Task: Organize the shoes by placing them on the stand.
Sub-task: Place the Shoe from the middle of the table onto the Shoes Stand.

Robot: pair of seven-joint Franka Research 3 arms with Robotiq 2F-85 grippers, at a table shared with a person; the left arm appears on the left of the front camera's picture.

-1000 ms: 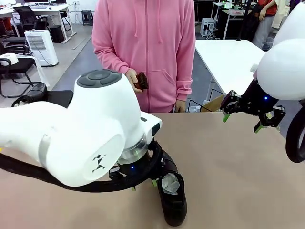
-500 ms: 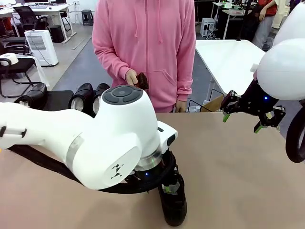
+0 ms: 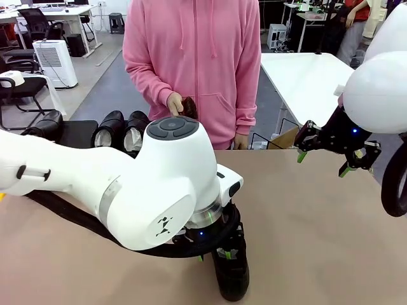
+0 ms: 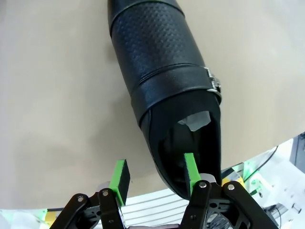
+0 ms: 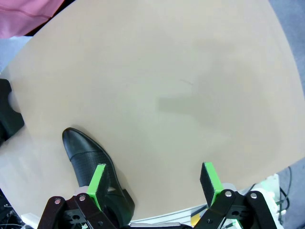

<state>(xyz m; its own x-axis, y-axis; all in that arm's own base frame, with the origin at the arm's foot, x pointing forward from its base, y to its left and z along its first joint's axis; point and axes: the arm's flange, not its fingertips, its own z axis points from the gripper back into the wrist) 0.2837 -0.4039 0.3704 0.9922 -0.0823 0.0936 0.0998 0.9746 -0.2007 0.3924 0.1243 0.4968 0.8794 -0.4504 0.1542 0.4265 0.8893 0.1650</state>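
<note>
1. Shoe (image 4: pixel 164 90) on the desk (image 3: pixel 318 241) holds crumpled white paper; one left finger (image 4: pixel 189 171) is inside its opening, one outside: left jaws part-closed astride the wall, grip not confirmed.
2. Right gripper (image 5: pixel 155 183) jaws released, hovering.
3. Three shoes (image 3: pixel 121 130) on the stand (image 3: pixel 76 132) are partly hidden by the left arm.

A: Can you read any words or numbers here?
B: No. I see no words and no numbers that I can read.
A: What about the big white left arm (image 3: pixel 127 184)?
B: It has a small black mark (image 3: pixel 164 225) on its side, made of little slanted shapes. It is a sign, not letters.
A: Anything on the black shoe (image 4: pixel 162 86)?
B: No. It has tiny dots pressed in the leather, and no name.
A: And the pink hoodie (image 3: pixel 194 60)?
B: It is plain.
A: The white box (image 3: pixel 56 62) far back on the floor?
B: If it has a label, it is too small to read
</note>
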